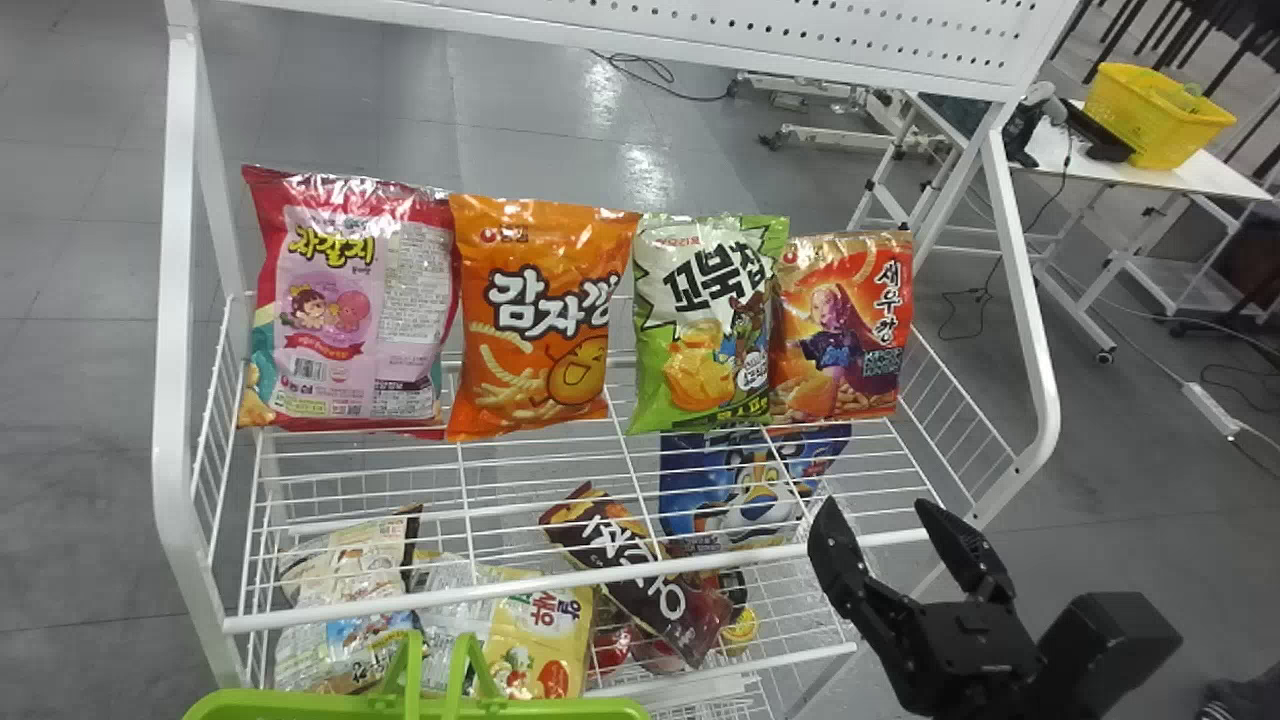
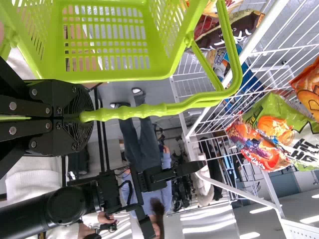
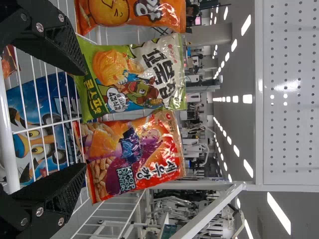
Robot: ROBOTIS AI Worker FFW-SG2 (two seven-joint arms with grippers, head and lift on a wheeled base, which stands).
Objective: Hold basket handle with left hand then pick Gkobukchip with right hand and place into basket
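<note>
The green and white Gkobukchip bag (image 1: 706,325) stands upright on the upper rack shelf, between an orange bag and a red-orange one. My right gripper (image 1: 870,515) is open in front of the shelf's right part, lower than the bag and to its right. In the right wrist view the Gkobukchip (image 3: 132,77) lies beyond the spread fingers of my right gripper (image 3: 82,119). The green basket (image 1: 420,705) is at the head view's bottom edge. My left gripper (image 2: 82,114) is shut on the handle (image 2: 164,108) of the basket (image 2: 114,77).
Beside the Gkobukchip stand the orange bag (image 1: 540,320), the red-orange bag (image 1: 845,330) and, far left, a pink bag (image 1: 350,300). The shelf's white front bar (image 1: 560,580) runs below them. Several snack bags lie on the lower shelf. A yellow basket (image 1: 1150,115) sits on a table behind.
</note>
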